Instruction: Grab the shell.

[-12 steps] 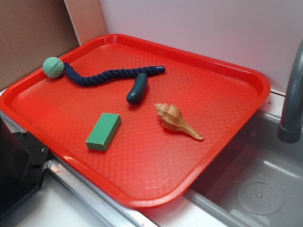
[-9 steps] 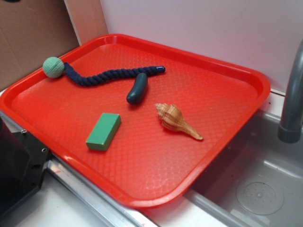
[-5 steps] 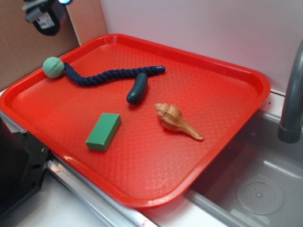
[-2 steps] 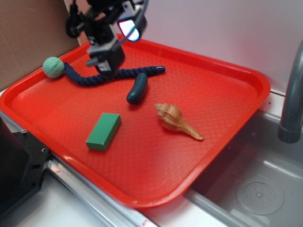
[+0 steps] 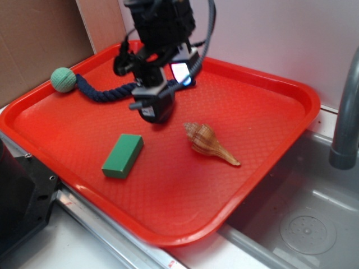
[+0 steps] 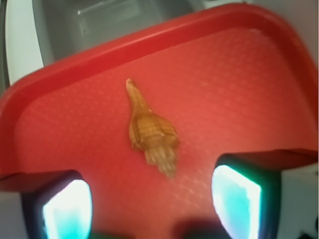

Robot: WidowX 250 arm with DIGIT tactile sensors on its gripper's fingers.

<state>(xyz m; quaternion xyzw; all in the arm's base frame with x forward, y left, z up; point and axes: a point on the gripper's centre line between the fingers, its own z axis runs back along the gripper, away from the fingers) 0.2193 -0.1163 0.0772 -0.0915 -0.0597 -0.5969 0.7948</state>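
Hovering open gripper (image 6: 149,209) above tray (image 5: 269,84), shell (image 5: 207,141) untouched.

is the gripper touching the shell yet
No, in the wrist view the shell lies alone on the red tray, ahead of the open gripper, whose fingers are clear of it.

Bright, even light; blurry wrist view.

Kitchen: sink (image 5: 314,224), faucet (image 5: 345,112)
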